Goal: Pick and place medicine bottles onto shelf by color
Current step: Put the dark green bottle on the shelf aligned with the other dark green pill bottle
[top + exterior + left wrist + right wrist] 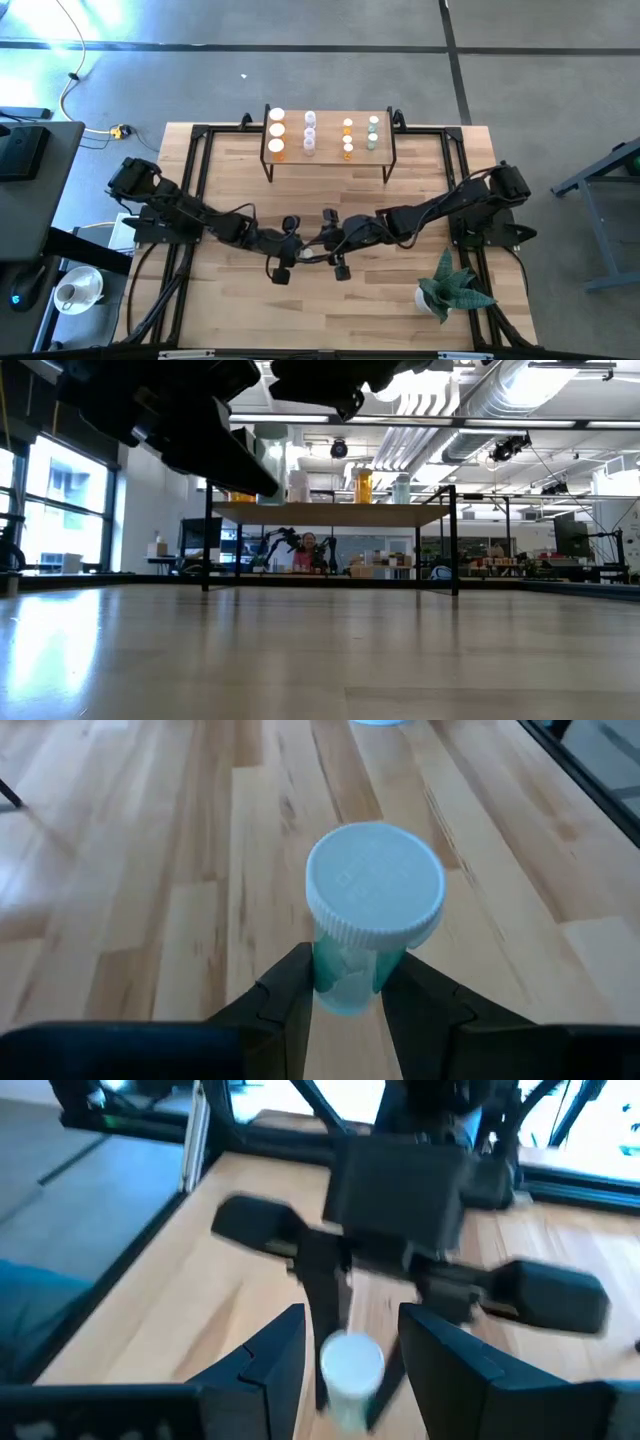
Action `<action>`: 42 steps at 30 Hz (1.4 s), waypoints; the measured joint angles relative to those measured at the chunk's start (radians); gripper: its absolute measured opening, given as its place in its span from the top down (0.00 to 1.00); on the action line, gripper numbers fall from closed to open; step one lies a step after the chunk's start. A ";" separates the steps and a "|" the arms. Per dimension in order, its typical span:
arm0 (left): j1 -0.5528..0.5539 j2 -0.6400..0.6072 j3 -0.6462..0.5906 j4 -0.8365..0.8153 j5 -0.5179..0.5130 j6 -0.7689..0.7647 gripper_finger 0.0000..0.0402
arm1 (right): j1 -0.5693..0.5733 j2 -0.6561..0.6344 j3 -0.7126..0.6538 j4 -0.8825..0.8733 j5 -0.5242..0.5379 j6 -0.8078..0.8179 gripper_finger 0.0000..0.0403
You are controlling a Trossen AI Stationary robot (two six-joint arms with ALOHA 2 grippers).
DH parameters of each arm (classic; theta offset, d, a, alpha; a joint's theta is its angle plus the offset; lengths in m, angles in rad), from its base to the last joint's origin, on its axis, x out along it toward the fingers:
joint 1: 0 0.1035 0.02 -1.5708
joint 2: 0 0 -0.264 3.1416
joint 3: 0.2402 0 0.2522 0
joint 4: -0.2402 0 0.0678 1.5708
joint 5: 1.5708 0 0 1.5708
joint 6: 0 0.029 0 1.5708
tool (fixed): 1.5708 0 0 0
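A pale green medicine bottle (372, 915) with a white cap is clamped between the left gripper (345, 1005) fingers above mid-table, while the right gripper (352, 1342) faces it, jaws parted on either side of the cap without touching, and other bottles stand on the shelf (328, 155) at the table's far edge

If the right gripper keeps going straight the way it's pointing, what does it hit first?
Most likely the white-capped bottle between the right gripper's open fingers, held by the left gripper, which sits directly behind it. Depth is unclear, so contact may be near.
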 joint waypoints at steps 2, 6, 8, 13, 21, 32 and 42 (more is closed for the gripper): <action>0.010 0.000 0.007 -0.001 -0.003 0.010 0.75 | -0.004 0.004 0.000 0.007 -0.001 0.000 0.62; 0.026 -0.001 0.017 0.000 -0.006 0.018 0.75 | -0.006 0.007 0.000 0.009 -0.003 0.000 0.62; 0.036 -0.001 0.018 0.004 -0.008 0.026 0.75 | -0.006 0.009 0.000 0.006 -0.003 0.000 0.62; 0.048 -0.001 0.018 0.015 -0.023 0.037 0.75 | -0.011 0.009 0.000 -0.005 -0.001 0.000 0.62; 0.047 -0.001 0.018 0.041 -0.031 0.064 0.75 | -0.011 0.009 0.000 -0.017 0.085 0.000 0.62; 0.049 -0.001 0.018 0.042 -0.085 0.072 0.75 | -0.012 0.009 0.000 -0.056 0.082 0.007 0.62; 0.049 -0.001 0.018 0.069 -0.086 0.090 0.75 | -0.020 0.009 0.000 -0.080 0.090 0.009 0.62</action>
